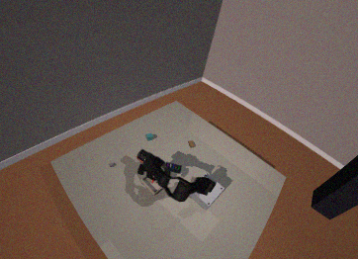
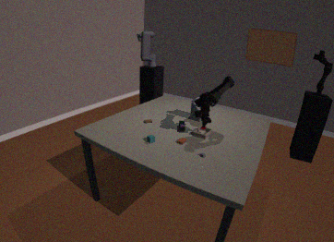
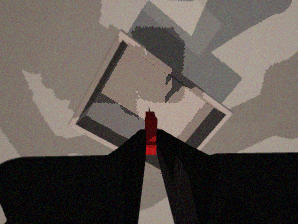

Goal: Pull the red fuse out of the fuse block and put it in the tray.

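My gripper [image 3: 150, 134] [image 2: 203, 126] is shut on the red fuse [image 3: 151, 122] [image 2: 203, 128], which points down between the fingertips. The fuse is above the tray [image 3: 98, 77], and in the wrist view its tip shows over the tray's inside, near the middle. How high it hangs is hard to tell. The fuse block [image 1: 174, 167] [image 2: 182, 127] stands beside the tray, apart from the gripper, and is out of the wrist view. The arm partly hides the tray in the top view.
A teal block [image 1: 149, 136] [image 2: 150, 139], an orange block [image 2: 182, 140], a brown block [image 1: 191, 143] [image 2: 148, 121] and a small grey piece [image 1: 112, 164] [image 2: 202, 155] lie around on the table. The arm's pale base plate [image 1: 212, 197] is beyond the tray.
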You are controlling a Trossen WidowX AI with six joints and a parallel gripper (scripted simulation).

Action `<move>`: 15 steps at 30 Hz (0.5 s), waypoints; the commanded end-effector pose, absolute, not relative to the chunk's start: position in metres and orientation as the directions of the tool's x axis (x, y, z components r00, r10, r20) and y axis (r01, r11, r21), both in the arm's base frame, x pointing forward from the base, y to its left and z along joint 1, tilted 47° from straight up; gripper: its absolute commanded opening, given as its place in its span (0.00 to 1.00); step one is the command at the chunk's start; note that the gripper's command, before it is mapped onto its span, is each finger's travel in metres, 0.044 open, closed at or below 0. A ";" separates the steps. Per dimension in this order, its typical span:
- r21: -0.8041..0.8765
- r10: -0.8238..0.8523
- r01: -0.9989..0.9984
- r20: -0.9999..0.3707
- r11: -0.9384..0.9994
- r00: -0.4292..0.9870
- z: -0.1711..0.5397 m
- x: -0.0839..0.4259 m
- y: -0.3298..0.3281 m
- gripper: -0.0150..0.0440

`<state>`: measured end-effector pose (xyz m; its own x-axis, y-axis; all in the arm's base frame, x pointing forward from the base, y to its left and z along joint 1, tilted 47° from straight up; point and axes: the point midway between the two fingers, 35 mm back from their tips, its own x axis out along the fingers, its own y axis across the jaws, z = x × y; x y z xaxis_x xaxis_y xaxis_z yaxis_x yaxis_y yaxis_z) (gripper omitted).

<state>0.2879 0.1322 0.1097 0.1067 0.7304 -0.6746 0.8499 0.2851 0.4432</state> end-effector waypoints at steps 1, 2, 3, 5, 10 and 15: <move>0.431 0.727 0.857 -0.679 0.283 0.102 0.104 0.287 0.134 0.25; 0.431 0.727 0.857 -0.679 0.283 0.102 0.104 0.287 0.134 0.25; 0.431 0.727 0.857 -0.679 0.283 0.102 0.104 0.287 0.134 0.25; 0.441 0.731 0.851 -0.675 0.285 0.105 0.108 0.288 0.134 0.30; 0.441 0.731 0.851 -0.675 0.285 0.105 0.108 0.288 0.134 0.52; 0.441 0.731 0.851 -0.675 0.285 0.105 0.108 0.288 0.134 0.74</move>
